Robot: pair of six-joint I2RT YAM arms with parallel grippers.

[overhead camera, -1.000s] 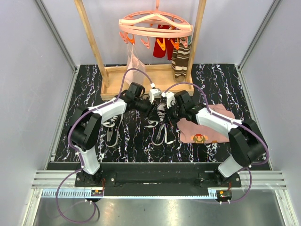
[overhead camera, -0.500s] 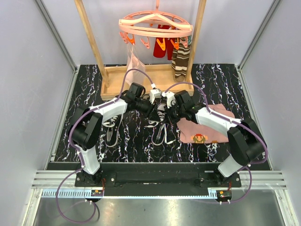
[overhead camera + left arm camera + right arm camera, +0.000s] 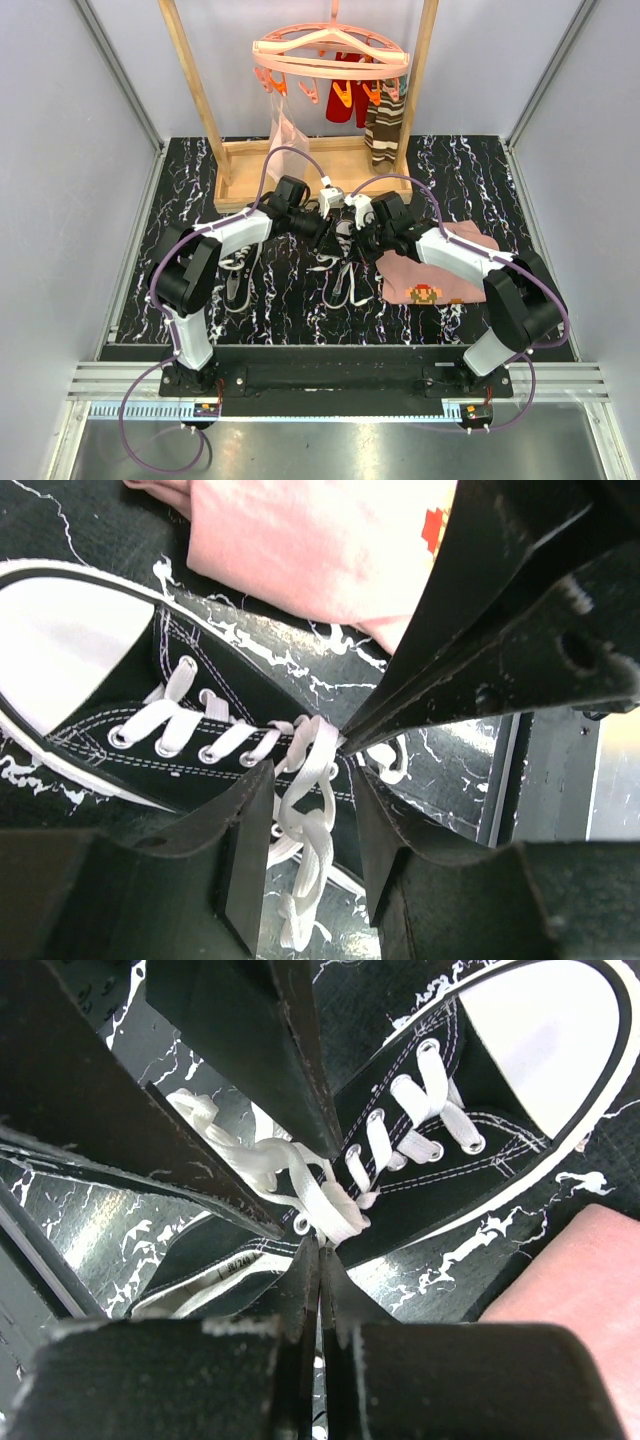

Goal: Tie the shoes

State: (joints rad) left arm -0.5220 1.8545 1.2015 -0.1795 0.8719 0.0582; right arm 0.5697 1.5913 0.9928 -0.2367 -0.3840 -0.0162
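Black sneaker [image 3: 200, 695], white laces [image 3: 305, 825]; pink cloth [image 3: 320, 540]; black white-veined table [image 3: 460, 175].

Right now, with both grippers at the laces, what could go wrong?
The right gripper pinches the lace only at its tips, so a pull might slip it free. The left gripper stands open around loose lace strands and could close on the wrong one. Both grippers crowd the shoe and might collide.

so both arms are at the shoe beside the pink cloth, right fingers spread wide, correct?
No: the right fingers are shut together, as the right wrist view shows. The rest holds: the work is at the shoe beside the pink cloth.
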